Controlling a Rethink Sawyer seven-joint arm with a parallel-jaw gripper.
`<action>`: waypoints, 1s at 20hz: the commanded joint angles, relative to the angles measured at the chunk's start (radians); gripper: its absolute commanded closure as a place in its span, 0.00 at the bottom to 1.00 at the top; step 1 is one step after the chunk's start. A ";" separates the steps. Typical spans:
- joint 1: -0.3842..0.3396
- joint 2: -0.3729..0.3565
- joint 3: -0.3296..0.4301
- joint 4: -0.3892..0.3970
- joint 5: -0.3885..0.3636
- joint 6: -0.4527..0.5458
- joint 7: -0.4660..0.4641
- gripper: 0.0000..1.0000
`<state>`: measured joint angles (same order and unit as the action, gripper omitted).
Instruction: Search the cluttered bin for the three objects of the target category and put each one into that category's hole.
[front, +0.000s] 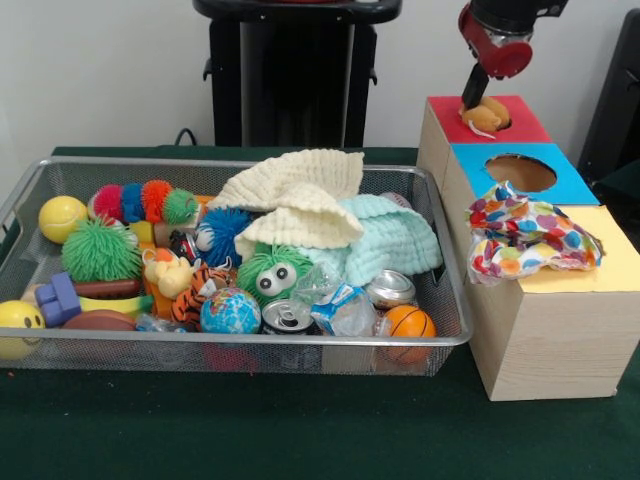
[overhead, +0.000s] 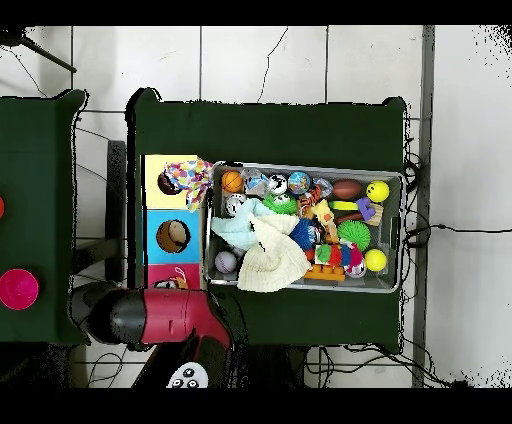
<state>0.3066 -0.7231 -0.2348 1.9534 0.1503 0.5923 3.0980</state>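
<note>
The wire mesh bin (front: 240, 341) is full of clutter; it also shows in the overhead view (overhead: 300, 167). A cream-yellow waffle cloth (front: 290, 195) lies on top at the bin's back middle (overhead: 272, 262). A polka-dot cloth (front: 525, 238) lies bunched on the yellow-topped box (front: 610, 262) and hides its hole; it also shows in the overhead view (overhead: 188, 180). No other polka-dot cloth shows clearly. My gripper (front: 482, 98) hangs over the red-topped box (front: 520, 125), right at a tan plush thing (front: 488, 113) sitting in that box's hole. In the overhead view my arm (overhead: 150, 315) covers the gripper.
The blue-topped box (front: 560, 160) stands between the red and yellow ones. A mint cloth (front: 395, 238), a green fuzzy toy (front: 272, 275), a tiger plush (front: 200, 285), cans (front: 288, 317), a globe ball (front: 230, 312), an orange ball (front: 410, 322) and yellow balls (front: 62, 217) fill the bin.
</note>
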 joint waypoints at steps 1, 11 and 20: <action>-0.007 0.140 0.112 -0.077 0.076 -0.120 0.110 1.00; 0.044 0.271 0.123 -0.123 0.133 -0.221 0.141 1.00; 0.076 0.320 0.116 -0.168 0.205 -0.272 0.151 1.00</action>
<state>0.3744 -0.5443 -0.2440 1.9002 0.2601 0.4649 3.0991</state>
